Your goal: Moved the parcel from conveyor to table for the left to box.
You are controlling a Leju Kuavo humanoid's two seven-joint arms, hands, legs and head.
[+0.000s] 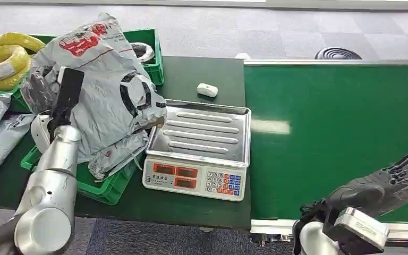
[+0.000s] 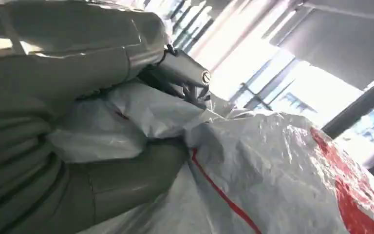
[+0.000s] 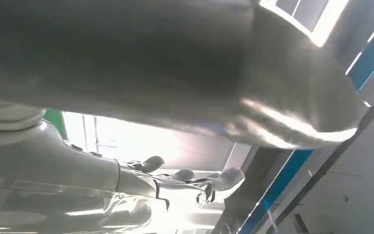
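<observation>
Two silver arms rise from the near edge of the head view; the left hand (image 1: 38, 93) grips the grey parcel (image 1: 103, 85), its thumb and fingers (image 2: 175, 73) clamped on the crumpled plastic in the left wrist view; the parcel, printed in red, hangs over the green crate (image 1: 151, 48) at the left end of the dark table (image 1: 191, 207), its lower folds touching the steel tray of the scale (image 1: 202, 146); the scale stands at the table's near right corner, beside the green conveyor (image 1: 340, 133); a small white object (image 1: 207, 90) lies behind the scale; yellow cable coils (image 1: 2, 61) sit at the far left corner; the right hand (image 1: 398, 175) rests at the conveyor's near edge, fingers apart and holding nothing.
</observation>
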